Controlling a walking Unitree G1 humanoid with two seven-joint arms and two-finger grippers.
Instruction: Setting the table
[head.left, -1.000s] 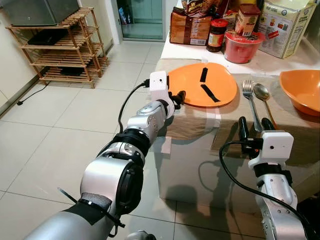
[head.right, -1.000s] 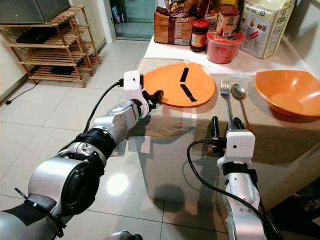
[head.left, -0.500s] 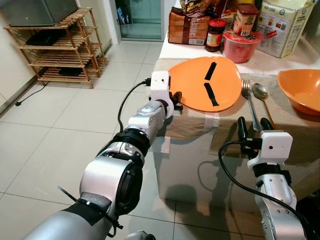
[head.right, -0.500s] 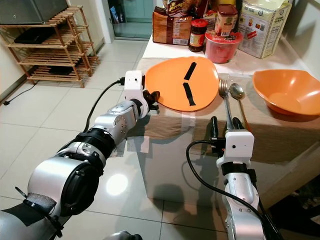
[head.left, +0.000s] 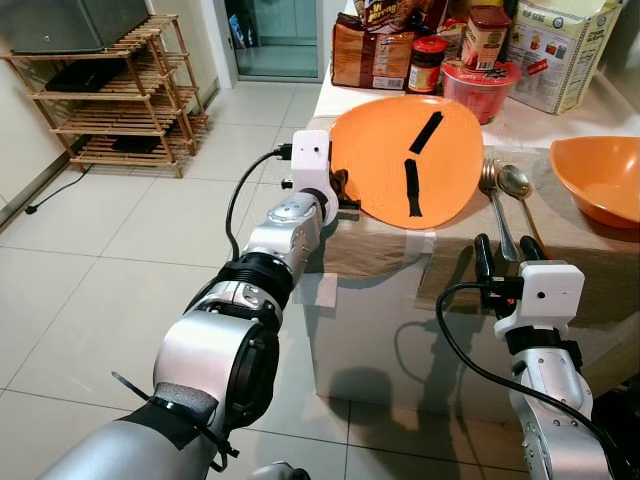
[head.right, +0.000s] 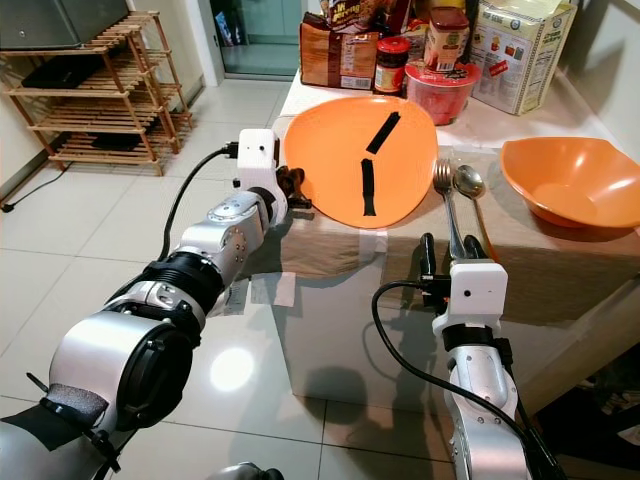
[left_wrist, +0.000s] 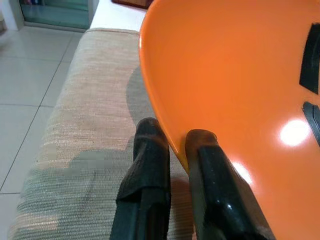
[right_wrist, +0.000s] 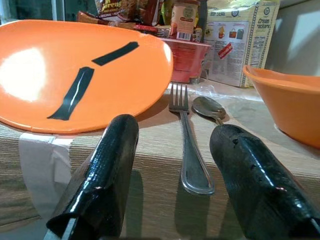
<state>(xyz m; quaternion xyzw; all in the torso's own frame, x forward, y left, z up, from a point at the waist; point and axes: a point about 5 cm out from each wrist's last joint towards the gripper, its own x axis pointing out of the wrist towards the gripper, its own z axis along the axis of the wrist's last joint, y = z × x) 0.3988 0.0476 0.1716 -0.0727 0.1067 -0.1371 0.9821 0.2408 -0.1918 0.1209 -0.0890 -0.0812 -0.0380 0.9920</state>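
On the cloth-covered table (head.left: 380, 250), the left end effector (left_wrist: 172, 145) pinches the tilted orange plate (head.left: 405, 160).

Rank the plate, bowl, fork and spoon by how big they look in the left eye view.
1. Plate, tilted up in the left gripper.
2. Bowl, cut off by the picture's edge.
3. Fork.
4. Spoon. It looks close to the fork, so this order is unsure.

Orange plate (head.left: 405, 160) with two black tape strips, tilted up left of fork (head.left: 494, 205) and spoon (head.left: 520, 195), orange bowl (head.left: 598, 178) right of spoon
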